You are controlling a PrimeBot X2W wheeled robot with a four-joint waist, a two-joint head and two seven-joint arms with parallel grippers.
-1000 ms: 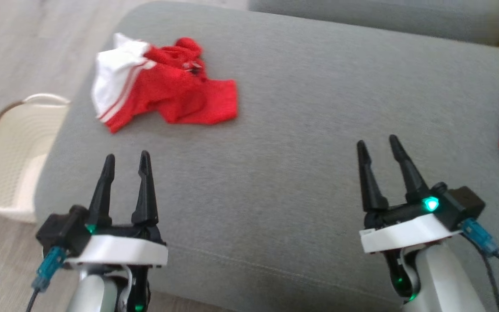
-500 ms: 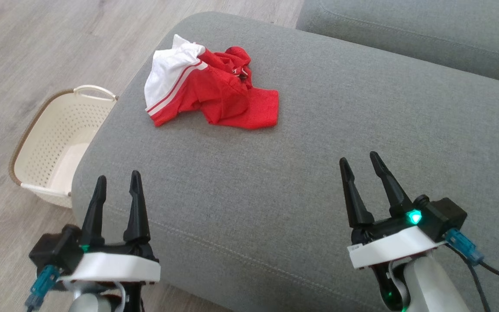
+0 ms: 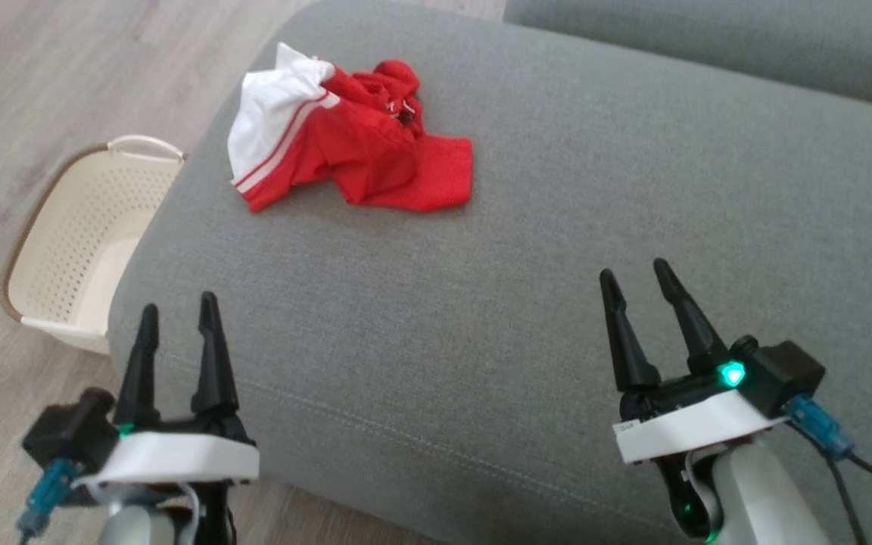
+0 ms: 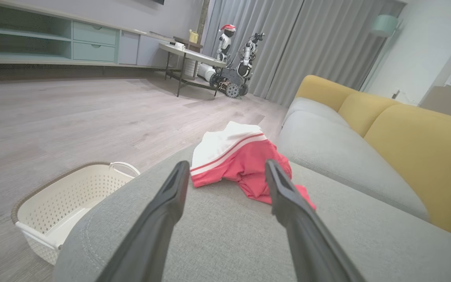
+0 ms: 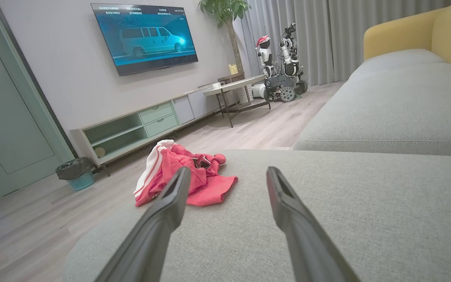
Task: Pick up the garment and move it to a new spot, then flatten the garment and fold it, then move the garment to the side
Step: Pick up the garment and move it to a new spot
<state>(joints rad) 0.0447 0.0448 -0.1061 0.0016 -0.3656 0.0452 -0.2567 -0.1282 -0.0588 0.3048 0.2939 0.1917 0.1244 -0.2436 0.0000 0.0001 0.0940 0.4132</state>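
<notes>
A crumpled red garment with a white striped panel lies in a heap at the far left of the grey sofa seat. The garment lies ahead in the left wrist view, and the garment also lies ahead, left of centre, in the right wrist view. My left gripper hovers open over the seat's near left corner, well short of the cloth. Over the near right part of the seat, my right gripper is open too. Nothing sits between either pair of fingers.
A cream perforated basket stands on the wood floor beside the seat's left end. A second grey cushion runs along the back, with yellow backrests behind it. A TV cabinet, a side table and another wheeled robot stand across the room.
The head camera has swung, so the whole picture shifted and the basket came fully into view. Both grippers stay open; the garment lies as before.
</notes>
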